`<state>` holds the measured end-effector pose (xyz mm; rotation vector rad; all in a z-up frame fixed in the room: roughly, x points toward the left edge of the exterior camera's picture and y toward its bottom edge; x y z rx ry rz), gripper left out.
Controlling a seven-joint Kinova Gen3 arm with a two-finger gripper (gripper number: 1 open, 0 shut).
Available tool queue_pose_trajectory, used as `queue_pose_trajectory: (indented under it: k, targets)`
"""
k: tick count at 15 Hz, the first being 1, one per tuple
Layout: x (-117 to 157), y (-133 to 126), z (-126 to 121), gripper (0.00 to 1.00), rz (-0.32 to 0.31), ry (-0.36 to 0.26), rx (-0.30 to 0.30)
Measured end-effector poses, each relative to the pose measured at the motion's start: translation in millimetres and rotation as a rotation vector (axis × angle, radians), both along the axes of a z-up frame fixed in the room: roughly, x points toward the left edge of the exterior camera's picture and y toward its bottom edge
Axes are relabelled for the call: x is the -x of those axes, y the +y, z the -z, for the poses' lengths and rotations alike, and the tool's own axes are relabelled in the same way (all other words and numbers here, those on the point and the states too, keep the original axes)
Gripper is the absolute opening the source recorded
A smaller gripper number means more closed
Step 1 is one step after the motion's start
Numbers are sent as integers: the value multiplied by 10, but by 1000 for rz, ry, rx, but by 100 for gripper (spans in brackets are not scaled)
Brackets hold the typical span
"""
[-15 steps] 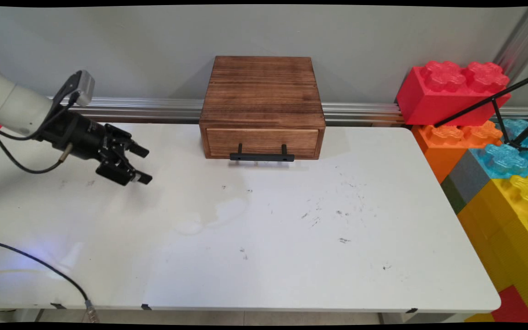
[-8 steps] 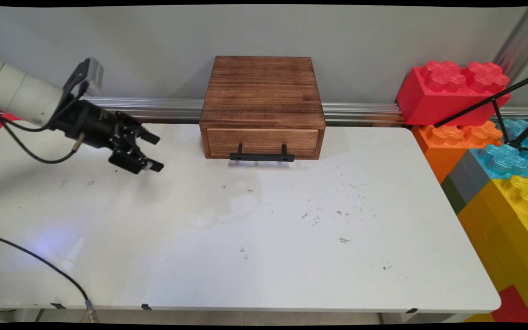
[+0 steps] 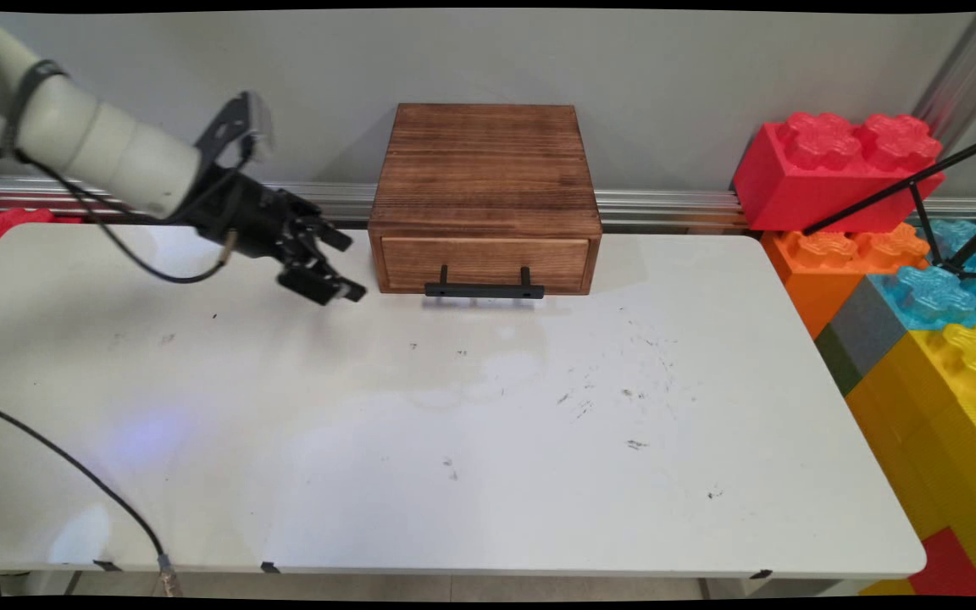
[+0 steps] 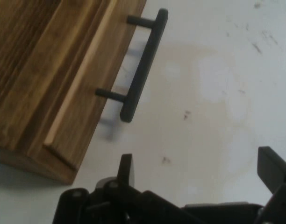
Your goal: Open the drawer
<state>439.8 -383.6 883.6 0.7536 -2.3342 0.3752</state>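
A brown wooden drawer box [image 3: 485, 182] stands at the back middle of the white table [image 3: 539, 440], against the wall. Its drawer front is flush with the box, and a black bar handle [image 3: 485, 290] sticks out low on it. My black gripper [image 3: 346, 266] hovers just left of the box's front left corner, open and holding nothing. In the hand view the box [image 4: 45, 70] fills the upper left, the handle [image 4: 144, 65] runs up the middle, and the gripper [image 4: 199, 170] is spread wide, its fingertips [image 4: 126, 168] below the handle.
Large toy bricks are stacked off the table's right edge: red [image 3: 835, 169], orange [image 3: 827, 254], blue [image 3: 937, 288], yellow [image 3: 954, 390]. Black tripod legs [image 3: 920, 186] cross them. A black cable [image 3: 73, 483] trails over the front left corner. An aluminium rail [image 3: 674, 203] runs along the wall.
The arm has swung right and toward the wall, carrying the gripper from the table's left side to beside the box's front left corner. Its fingers stayed open.
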Motion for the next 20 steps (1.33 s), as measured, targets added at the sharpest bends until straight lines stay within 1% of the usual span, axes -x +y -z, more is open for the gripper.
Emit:
queue_pose_trajectory:
  k: [5,8,11,14,20]
  targets:
    - [428,-183,3,100,-10,-21,-16]
    - [729,-318,31,100,6,-38,-24]
    - [962,-449,65,100,18,-59,-28]
    - [1249,-642,126,100,27,-94,-38]
    - [1587,-908,230,100,44,-149,-58]
